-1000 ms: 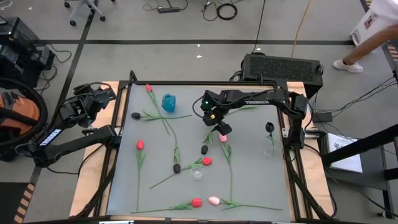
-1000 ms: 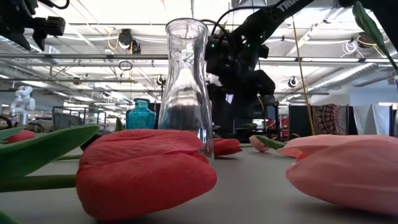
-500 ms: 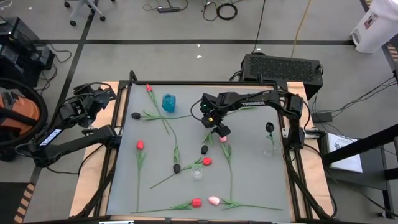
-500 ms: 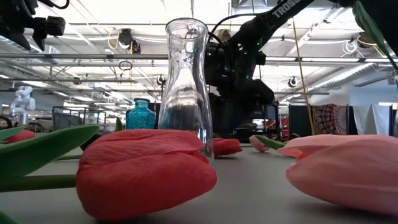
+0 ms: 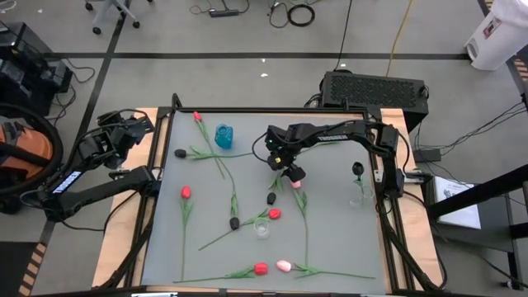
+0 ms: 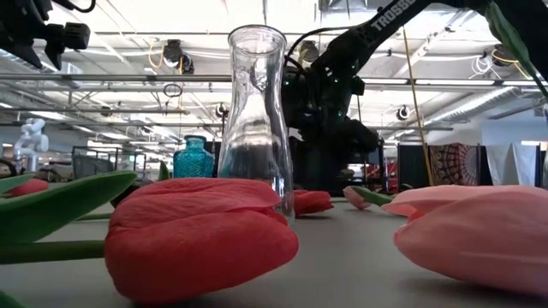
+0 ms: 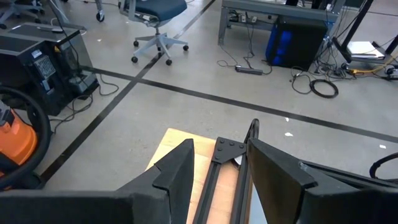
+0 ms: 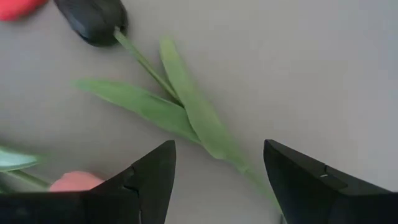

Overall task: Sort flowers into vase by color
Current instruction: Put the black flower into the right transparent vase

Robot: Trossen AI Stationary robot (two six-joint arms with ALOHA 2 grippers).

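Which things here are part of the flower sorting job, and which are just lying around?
Job: tulips, e.g. red one; teal vase; clear vase; vase holding black tulip; right gripper.
Lying about: orange vacuum; office chair; floor cables.

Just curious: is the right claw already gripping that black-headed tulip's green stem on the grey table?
Apart. In the right wrist view, the open right gripper hangs above the black-headed tulip; bare grey table shows between each dark finger and the stem.

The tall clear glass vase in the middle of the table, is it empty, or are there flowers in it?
Empty. The clear glass vase stands upright with nothing inside; the room shows straight through its glass.
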